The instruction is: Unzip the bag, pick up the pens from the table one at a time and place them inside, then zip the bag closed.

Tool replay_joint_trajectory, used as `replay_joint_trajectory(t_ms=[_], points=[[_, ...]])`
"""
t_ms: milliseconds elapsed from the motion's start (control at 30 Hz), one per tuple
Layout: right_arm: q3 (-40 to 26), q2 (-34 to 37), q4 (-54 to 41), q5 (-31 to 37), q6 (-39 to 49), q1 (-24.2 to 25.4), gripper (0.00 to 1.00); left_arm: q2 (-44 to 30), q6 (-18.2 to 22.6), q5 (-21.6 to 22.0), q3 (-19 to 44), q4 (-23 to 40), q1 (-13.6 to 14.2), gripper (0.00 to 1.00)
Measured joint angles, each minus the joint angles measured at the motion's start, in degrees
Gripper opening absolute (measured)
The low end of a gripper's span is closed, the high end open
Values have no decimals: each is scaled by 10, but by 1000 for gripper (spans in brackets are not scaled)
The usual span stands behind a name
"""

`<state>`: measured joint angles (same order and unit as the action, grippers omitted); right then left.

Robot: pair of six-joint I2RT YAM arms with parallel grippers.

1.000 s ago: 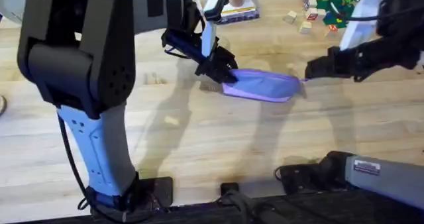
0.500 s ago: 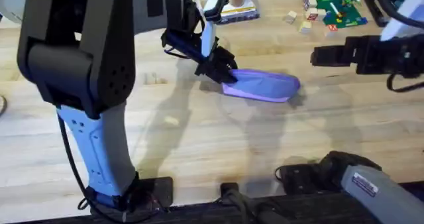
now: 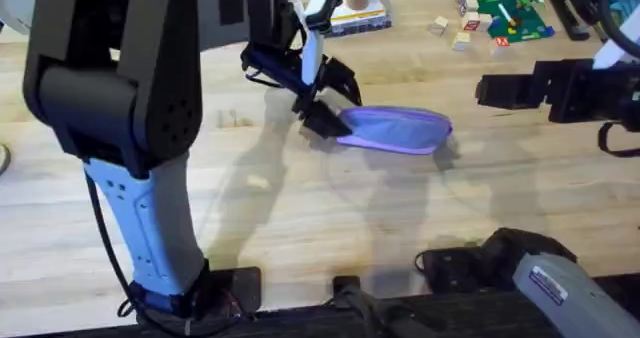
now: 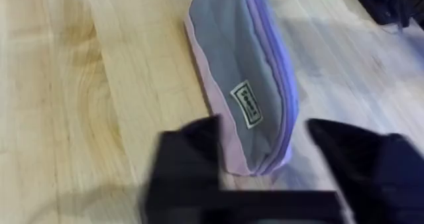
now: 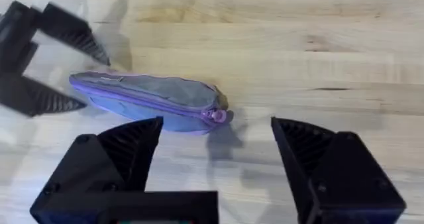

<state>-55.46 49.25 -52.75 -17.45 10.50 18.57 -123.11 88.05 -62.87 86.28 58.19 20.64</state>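
Overhead, left gripper (image 3: pixel 328 100) gapes wide at the bag's (image 3: pixel 395 130) end; right gripper (image 3: pixel 483 90) hangs open, empty, well apart.

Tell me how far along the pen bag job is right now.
Nearly finished, it seems. The bag lies on the table with its zipper closed, the pull at the end nearer the right gripper. No pens are visible on the table, so presumably they are inside. Both grippers are open: the left gripper at the bag's other end, the right one off to the side. Probably only retracting the arms remains.
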Motion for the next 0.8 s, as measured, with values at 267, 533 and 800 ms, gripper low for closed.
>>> replay_joint_trajectory(t_ms=[267,533,800], points=[[0,0,0,0,0,0,997,0,-1,1,0,-2,-7,994],[0,0,0,0,0,0,997,1,0,10,1,-2,-12,997],[0,0,0,0,0,0,997,73,-19,78,11,5,-35,996]])
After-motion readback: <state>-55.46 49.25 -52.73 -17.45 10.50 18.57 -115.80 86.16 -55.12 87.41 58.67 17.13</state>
